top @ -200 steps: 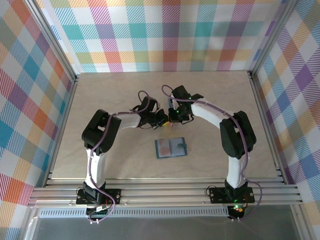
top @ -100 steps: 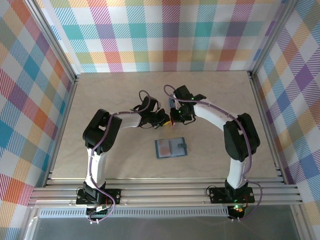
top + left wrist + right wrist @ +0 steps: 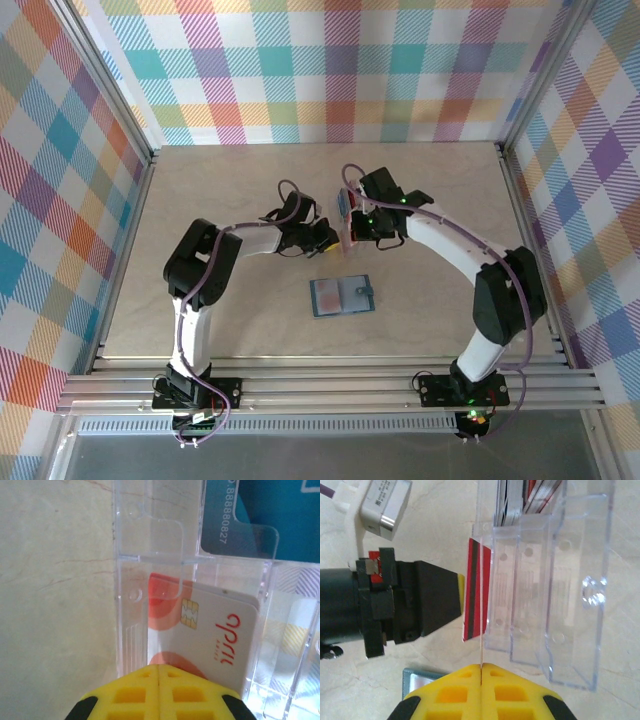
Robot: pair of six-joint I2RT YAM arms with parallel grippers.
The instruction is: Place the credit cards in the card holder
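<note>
My right gripper point(image 3: 352, 228) is shut on a thin credit card, holding it raised by the clear plastic case point(image 3: 560, 605) at mid-table. An orange-red and white credit card point(image 3: 210, 630) stands in the case's outer slot; from the right wrist its back point(image 3: 475, 590) is red with a black stripe. A blue credit card point(image 3: 260, 515) sits further along the case. My left gripper point(image 3: 159, 669) is shut, its yellow tips point(image 3: 461, 592) against that red card's side of the case. The teal card holder point(image 3: 342, 296) lies open flat, just nearer than both grippers.
Plaid walls point(image 3: 60, 200) and aluminium posts point(image 3: 520, 190) fence the table on three sides. A rail frame point(image 3: 320, 385) runs along the near edge by the arm bases. More cards point(image 3: 520, 495) stick out of the case's far end.
The right arm has swung right and back, lifting a credit card out of the clear case. The left gripper has stayed where it was.
</note>
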